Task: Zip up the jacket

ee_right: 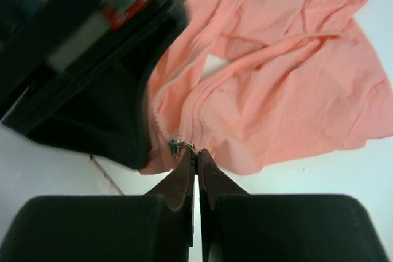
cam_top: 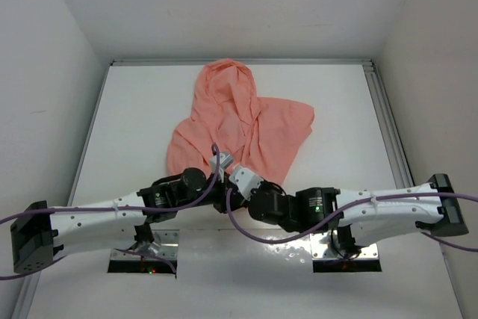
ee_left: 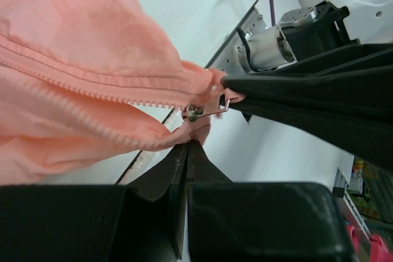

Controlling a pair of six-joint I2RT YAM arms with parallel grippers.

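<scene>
The left arm [cam_top: 82, 220], entering from eight o'clock, and the right arm [cam_top: 388, 207], from four o'clock, are each a long white link between black joint housings. Purple cables [cam_top: 216, 162] trail along both. A green light [cam_top: 316, 209] glows on the right arm's black elbow block. Each base stands on a shiny metal plate [cam_top: 370, 259]. The left gripper [ee_left: 188, 145] and the right gripper [ee_right: 196, 151] have matte black, wedge-shaped fingers. A silver cylinder [ee_left: 267, 47] sits at the right arm's base.

Salmon-pink hooded fabric jacket [cam_top: 243, 121] mid white table [cam_top: 134, 125], hood toward far edge; left gripper [ee_left: 189, 145], right gripper [ee_right: 196, 151] at near hem.
</scene>
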